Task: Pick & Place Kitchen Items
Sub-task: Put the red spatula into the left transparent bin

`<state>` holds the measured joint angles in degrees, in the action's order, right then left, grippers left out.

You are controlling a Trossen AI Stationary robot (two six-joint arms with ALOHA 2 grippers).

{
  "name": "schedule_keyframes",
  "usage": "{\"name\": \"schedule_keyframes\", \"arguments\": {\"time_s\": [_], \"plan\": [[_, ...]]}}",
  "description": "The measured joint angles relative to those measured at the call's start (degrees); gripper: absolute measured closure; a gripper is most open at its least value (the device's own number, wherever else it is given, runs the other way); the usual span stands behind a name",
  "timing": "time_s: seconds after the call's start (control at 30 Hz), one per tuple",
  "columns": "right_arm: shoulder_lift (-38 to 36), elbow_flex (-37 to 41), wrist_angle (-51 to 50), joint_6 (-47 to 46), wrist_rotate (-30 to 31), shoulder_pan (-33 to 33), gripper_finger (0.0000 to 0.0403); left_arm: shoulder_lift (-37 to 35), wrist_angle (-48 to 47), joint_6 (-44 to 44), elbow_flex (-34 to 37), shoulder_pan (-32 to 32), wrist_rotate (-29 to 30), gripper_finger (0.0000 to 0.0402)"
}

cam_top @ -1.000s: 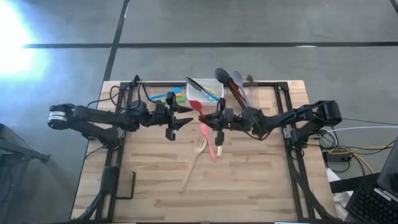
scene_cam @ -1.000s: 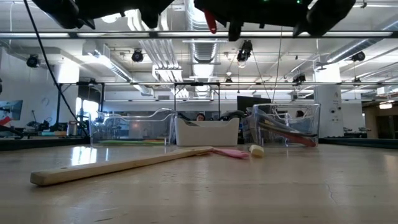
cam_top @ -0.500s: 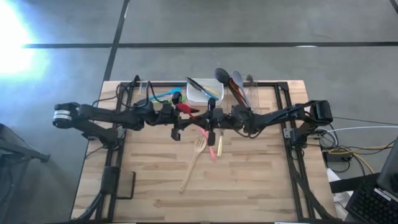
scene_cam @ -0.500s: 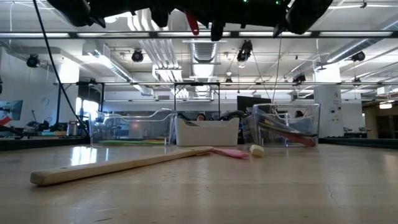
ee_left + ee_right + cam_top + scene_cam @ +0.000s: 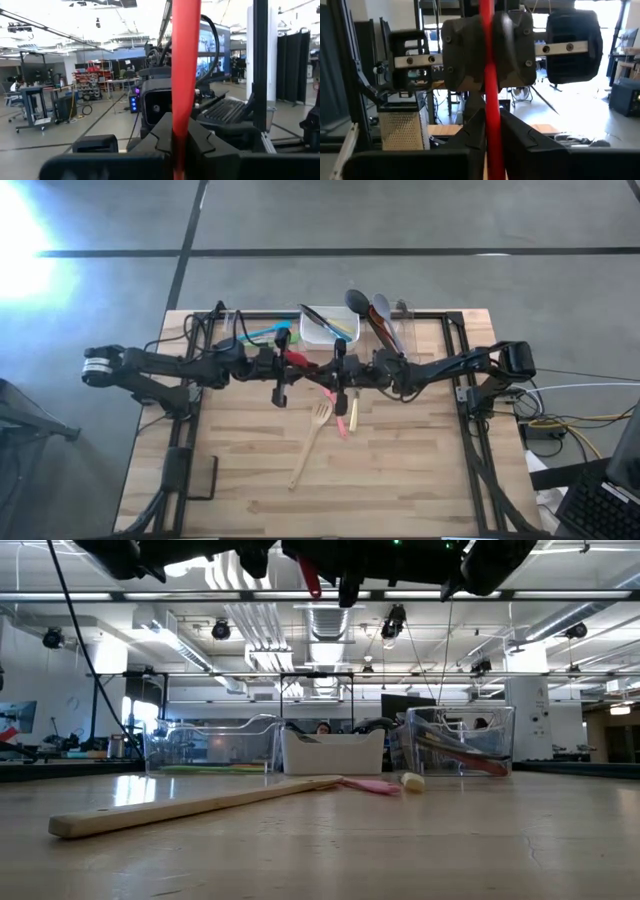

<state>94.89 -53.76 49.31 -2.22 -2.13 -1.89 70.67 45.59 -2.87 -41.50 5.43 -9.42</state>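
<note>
Your left gripper (image 5: 296,361) and right gripper (image 5: 326,369) meet at frame centre, both clenched on the red utensil (image 5: 297,358) held above the table (image 5: 400,470). Below them lie the wooden fork (image 5: 311,442) and pink spatula (image 5: 334,406); tubs (image 5: 322,327) line the upper edge.

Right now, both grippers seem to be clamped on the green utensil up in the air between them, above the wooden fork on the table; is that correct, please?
Not quite: the utensil is red, not green. Both wrist views show the red utensil pinched between dark fingers, and the high view shows the left gripper and right gripper meeting on it above the wooden fork lying on the table.
</note>
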Motion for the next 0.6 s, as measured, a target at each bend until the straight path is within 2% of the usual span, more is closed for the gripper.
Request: {"name": "schedule_keyframes", "arguments": {"time_s": [0.2,0.47,0.6], "plan": [[-2.79,-0.07,-1.57,-4.28,0.15,0.02,0.0312,-0.51,-3.33,-0.54,-0.68,0.16,-0.12,0.0386],[-11.97,-0.04,-21.86,-3.98,0.38,0.5,0.0273,-3.09,-14.87,-3.45,-3.69,0.78,-0.06,0.0386],[-16.33,-0.01,-32.8,-4.74,0.79,1.22,0.0268,-4.58,-25.38,-5.36,-6.56,1.86,0.81,0.0386]]}}
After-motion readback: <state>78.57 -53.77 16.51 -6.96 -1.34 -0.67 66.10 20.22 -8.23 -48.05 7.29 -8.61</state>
